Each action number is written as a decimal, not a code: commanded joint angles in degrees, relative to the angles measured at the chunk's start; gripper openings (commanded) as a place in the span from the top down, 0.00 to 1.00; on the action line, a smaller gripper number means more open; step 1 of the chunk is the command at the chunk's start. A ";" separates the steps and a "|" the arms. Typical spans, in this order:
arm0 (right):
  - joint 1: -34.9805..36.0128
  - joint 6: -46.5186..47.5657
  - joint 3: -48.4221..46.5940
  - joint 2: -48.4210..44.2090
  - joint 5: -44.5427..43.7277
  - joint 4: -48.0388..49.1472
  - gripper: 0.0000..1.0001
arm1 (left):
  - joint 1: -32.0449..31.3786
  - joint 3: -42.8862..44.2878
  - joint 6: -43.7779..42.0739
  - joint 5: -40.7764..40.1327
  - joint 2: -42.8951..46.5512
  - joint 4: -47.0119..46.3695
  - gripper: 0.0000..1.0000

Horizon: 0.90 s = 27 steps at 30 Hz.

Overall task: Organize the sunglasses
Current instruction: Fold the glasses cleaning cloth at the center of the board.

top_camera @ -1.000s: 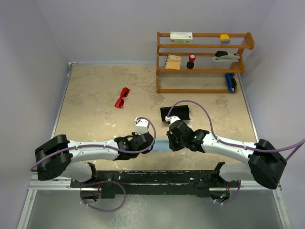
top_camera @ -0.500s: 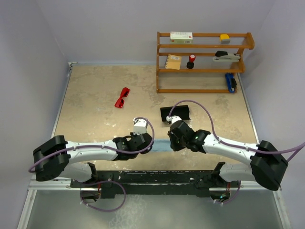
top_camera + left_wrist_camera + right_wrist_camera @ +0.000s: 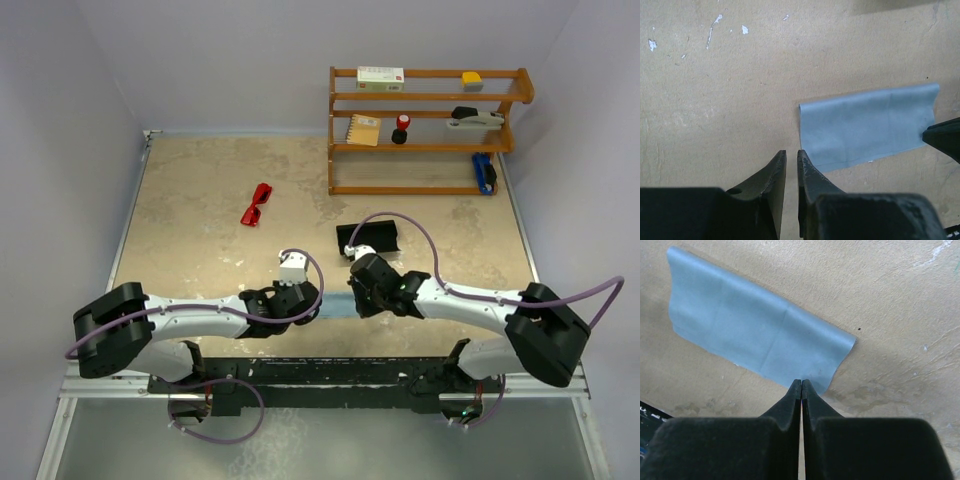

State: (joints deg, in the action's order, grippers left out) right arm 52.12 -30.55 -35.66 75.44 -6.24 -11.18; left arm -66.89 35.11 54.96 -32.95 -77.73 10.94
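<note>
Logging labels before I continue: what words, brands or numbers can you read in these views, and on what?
Nothing can be read.
white box, top of the wooden shelf: red and green print, too small to read.
tan notebook, same shelf: cover too blurred to read.
light blue cloth: no print shows.

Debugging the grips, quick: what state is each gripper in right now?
Left gripper: barely open, empty, beside the blue cloth.
Right gripper: shut at the cloth's edge; a pinch cannot be told.
</note>
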 commanded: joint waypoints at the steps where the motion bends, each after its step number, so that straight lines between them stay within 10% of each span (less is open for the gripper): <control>1: 0.27 -0.95 -0.55 1.35 0.69 2.01 1.00 | -0.34 0.26 1.03 -0.26 0.28 -2.01 0.88; 27: 0.27 -2.47 3.45 -1.62 -1.03 -2.77 1.00 | -0.34 -0.22 1.44 -0.28 0.27 -2.61 0.88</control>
State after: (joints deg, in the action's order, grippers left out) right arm 52.12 -32.60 -32.73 74.26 -6.22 -11.81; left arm -66.89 35.11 55.00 -32.99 -77.76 10.72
